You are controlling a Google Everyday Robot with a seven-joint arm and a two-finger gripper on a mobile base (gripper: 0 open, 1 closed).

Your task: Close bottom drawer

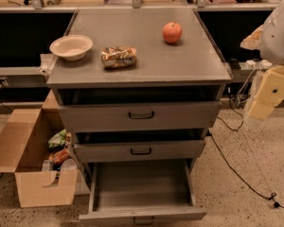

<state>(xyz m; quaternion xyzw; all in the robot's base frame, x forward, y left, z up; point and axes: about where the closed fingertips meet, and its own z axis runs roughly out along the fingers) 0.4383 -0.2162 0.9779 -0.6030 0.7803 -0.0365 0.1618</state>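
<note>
The bottom drawer (141, 186) of the grey metal cabinet (142, 74) stands pulled far out towards me. Its wide shallow tray looks empty. Its slim front panel (142, 215) with a small dark handle (143, 220) is at the lower edge of the view. My gripper (265, 98) hangs on the white arm (280, 30) at the right edge, to the right of the cabinet at the height of the top drawer. It touches nothing and is well above and to the right of the bottom drawer.
The top drawer (141, 116) and middle drawer (141, 150) stand slightly out. A bowl (71, 47), a drink can (119, 56) and an apple (172, 32) lie on the cabinet top. An open cardboard box (31, 162) stands at the left. A black cable (236, 171) runs across the floor at the right.
</note>
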